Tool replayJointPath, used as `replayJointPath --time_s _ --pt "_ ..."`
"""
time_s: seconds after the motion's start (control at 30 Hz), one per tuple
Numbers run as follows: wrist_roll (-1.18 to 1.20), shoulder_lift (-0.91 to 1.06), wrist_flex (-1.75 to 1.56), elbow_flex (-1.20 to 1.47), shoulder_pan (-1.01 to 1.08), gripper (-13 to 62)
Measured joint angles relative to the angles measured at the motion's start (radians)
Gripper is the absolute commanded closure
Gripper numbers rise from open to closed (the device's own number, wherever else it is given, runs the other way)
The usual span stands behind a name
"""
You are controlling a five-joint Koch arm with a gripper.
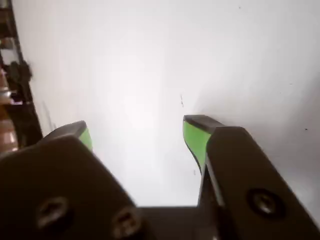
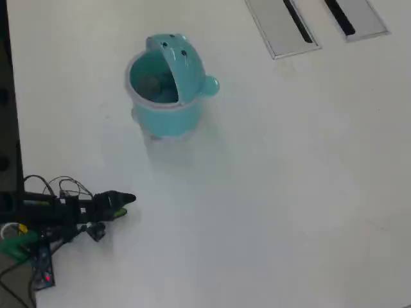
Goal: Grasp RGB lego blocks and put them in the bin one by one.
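- My jaws (image 1: 135,131) stand spread over bare worktop (image 1: 150,65), gripping nothing.
- Bin (image 2: 166,90) sits toward the far edge, lid open.
- No blocks visible; judged light, rigid, slippery: pinch flat opposite faces.

Black claw (image 1: 135,132), green-faced fingertips (image 1: 195,136), screws in housing; loose cables (image 2: 61,188) at arm.

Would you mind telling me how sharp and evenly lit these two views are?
In the wrist view the gripper is soft and out of focus, its jaws apart, and the white table is washed out by bright light. The overhead view is sharper and evenly lit; the bin casts only a faint shadow.
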Motion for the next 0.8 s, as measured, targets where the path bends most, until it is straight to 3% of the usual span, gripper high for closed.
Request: replayJointPath --time_s 0.8 --pt "-0.002 0.000 0.025 0.000 -0.017 15.2"
